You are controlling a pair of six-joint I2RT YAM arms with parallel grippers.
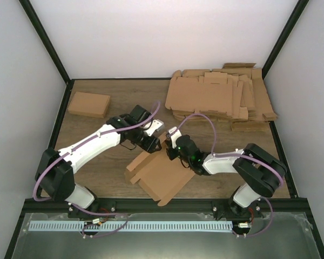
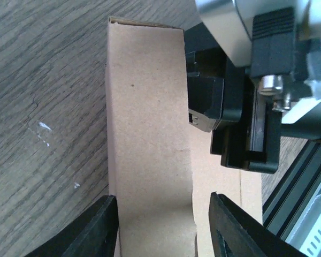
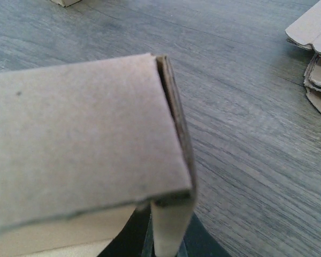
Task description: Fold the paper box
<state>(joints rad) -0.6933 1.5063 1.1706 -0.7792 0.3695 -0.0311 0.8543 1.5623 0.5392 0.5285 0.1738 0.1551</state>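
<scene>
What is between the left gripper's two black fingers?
A raised panel of the plain brown cardboard paper box stands between those fingers, shown in the left wrist view.

We can read no text, label, brand, number or sign in any view. The box point(image 1: 163, 181) shows us only plain brown card on each face we see. The pile point(image 1: 221, 100) of sheets is likewise plain, and the bench point(image 1: 113, 174) shows only wood grain.
</scene>
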